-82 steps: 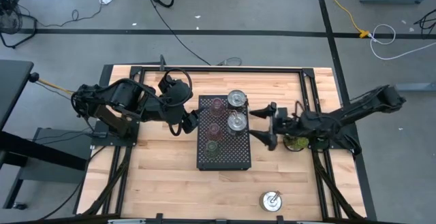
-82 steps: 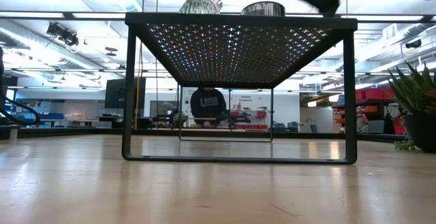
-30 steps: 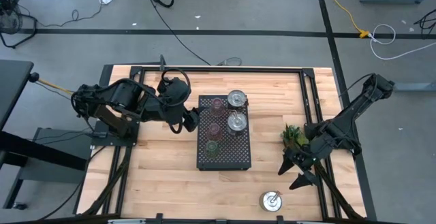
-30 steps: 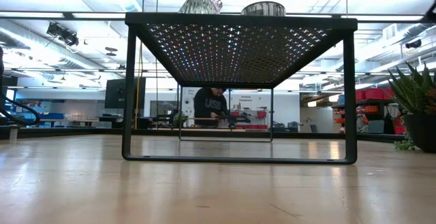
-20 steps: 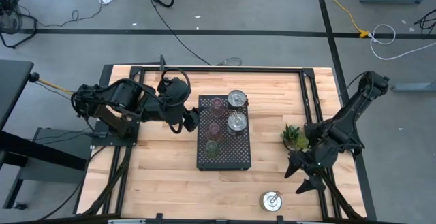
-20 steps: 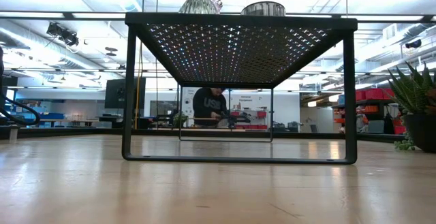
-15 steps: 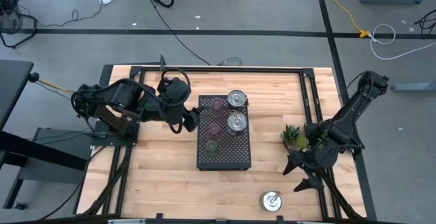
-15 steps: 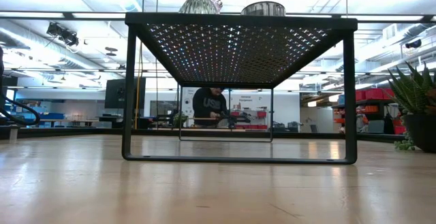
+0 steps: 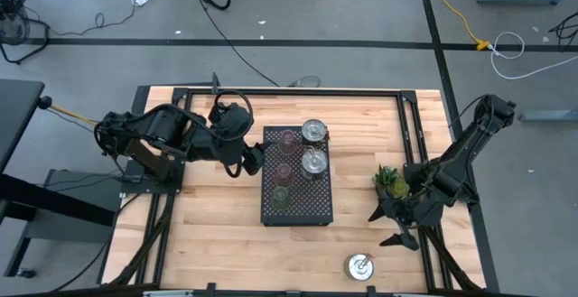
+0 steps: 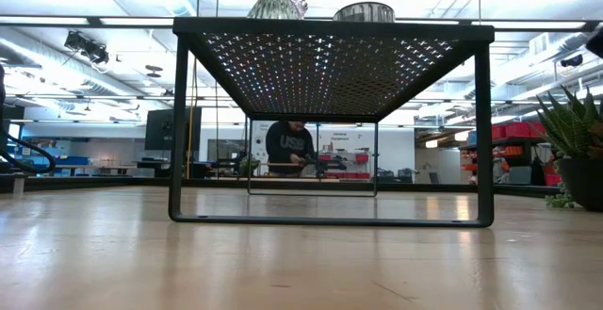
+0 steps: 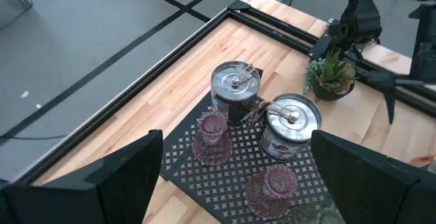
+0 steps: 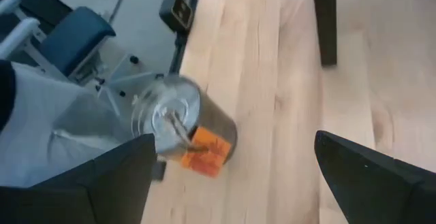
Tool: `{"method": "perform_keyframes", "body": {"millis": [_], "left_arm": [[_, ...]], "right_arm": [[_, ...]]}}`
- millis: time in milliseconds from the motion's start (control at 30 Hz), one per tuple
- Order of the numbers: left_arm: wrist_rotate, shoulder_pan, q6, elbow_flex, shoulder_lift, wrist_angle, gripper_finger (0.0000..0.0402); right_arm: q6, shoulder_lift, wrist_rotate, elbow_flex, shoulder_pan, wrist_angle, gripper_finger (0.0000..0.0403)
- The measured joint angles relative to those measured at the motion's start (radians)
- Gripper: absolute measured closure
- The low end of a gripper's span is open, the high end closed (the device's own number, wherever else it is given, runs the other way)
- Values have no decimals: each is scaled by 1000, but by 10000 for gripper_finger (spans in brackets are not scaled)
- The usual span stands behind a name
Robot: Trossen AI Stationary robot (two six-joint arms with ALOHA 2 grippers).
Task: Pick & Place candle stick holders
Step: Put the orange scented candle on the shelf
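Observation:
Two silver-lidded cans and three tinted glass candle stick holders stand on the black perforated tray [image 9: 307,208]. A third silver-lidded can [image 9: 360,266] stands on its base on the table near the front edge; it also shows in the right wrist view [image 12: 185,126]. My right gripper [image 9: 389,227] is open and empty, above the table between the plant and that can. My left gripper [image 9: 254,158] is open and empty at the tray's left edge.
A small potted plant [image 9: 391,182] stands on the table right of the tray, close to my right arm. The tray stands raised on black legs [image 10: 178,131]. Bare wood lies in front of the tray and at the near left. A person shows far off in the room [image 10: 290,145].
My right gripper, still open, has moved well toward the table's near edge, ending between the plant and the silver-lidded can on the table. My left arm and the holders have kept still.

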Motion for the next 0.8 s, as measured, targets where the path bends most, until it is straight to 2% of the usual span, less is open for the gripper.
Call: {"method": "perform_keyframes", "body": {"millis": [100, 300, 367, 567, 800], "left_arm": [[0, 0, 31, 0, 0, 0, 28], [3, -1, 51, 0, 0, 48, 28], [34, 0, 51, 0, 0, 80, 28], [35, 7, 139, 0, 0, 171, 28], [26, 7, 197, 0, 0, 245, 28]], "right_arm": [[16, 2, -10, 0, 20, -22, 3], [-78, 5, -17, 0, 89, -148, 3], [-123, 5, -7, -7, 129, -148, 3], [-169, 5, 26, -99, 240, 88, 3], [-151, 5, 199, -251, 306, 289, 3]]}}
